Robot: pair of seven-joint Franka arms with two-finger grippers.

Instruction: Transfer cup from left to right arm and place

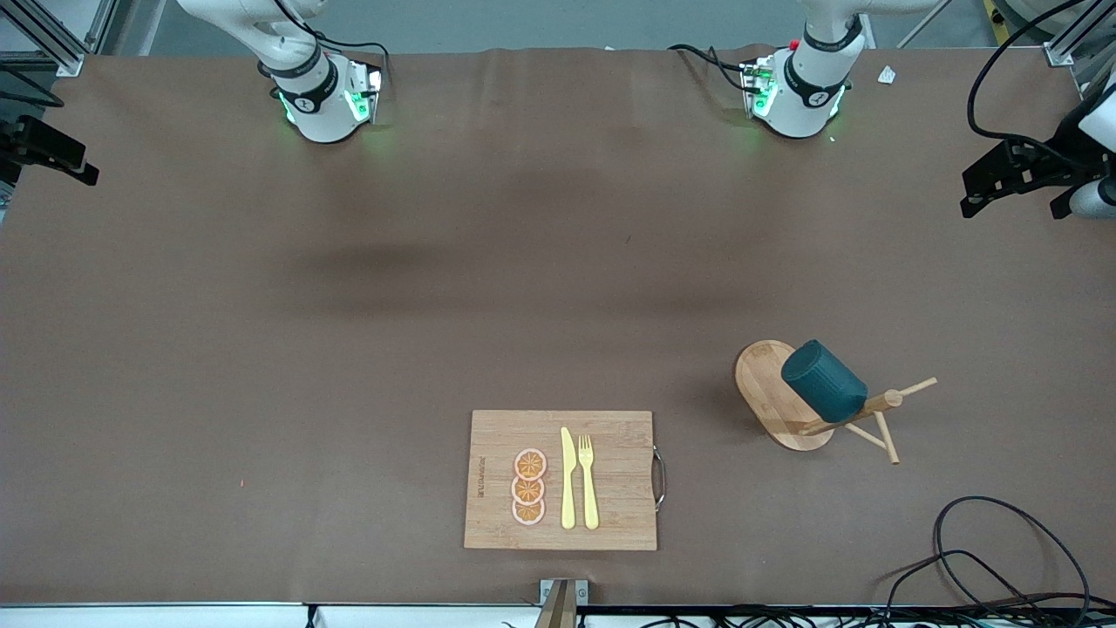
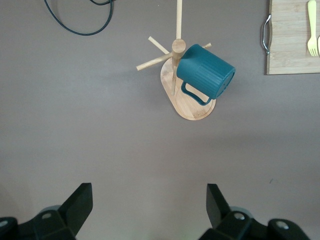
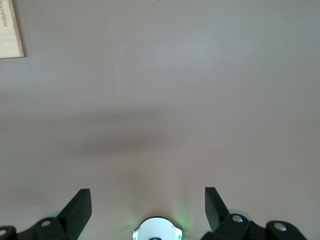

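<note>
The cup (image 1: pixel 823 380) hangs on the wooden peg rack (image 1: pixel 815 406), toward the left arm's end of the counter (image 1: pixel 349 349). It sits tilted on a peg, its closed bottom pointing up and away from the rack's post, its mouth toward the post; the wrist view shows its handle (image 2: pixel 194 94) over the rack's oval base. Its long axis runs along the slanted peg, not upright.

The left gripper (image 2: pixel 148 210) hovers high over bare counter, fingers spread wide and holding nothing, with the rack ahead of it and well apart. The right gripper (image 3: pixel 148 210) is likewise spread and empty, over bare counter toward the right arm's end, waiting. The left arm is clearly the nearer 1 to the cup, so I judge the pick is its job, and the cup will need to slide off along the peg.

Beside the rack, toward the right arm's end, lies a cutting board (image 1: pixel 560 480) carrying 3 orange slices (image 1: pixel 528 487), a yellow knife (image 1: pixel 568 478) and a yellow fork (image 1: pixel 588 481). A black cable (image 1: pixel 1003 558) loops near the rack, closer to the front camera. Nothing stands between the left gripper and the cup; only the rack's spare pegs (image 1: pixel 882 432) crowd it.
</note>
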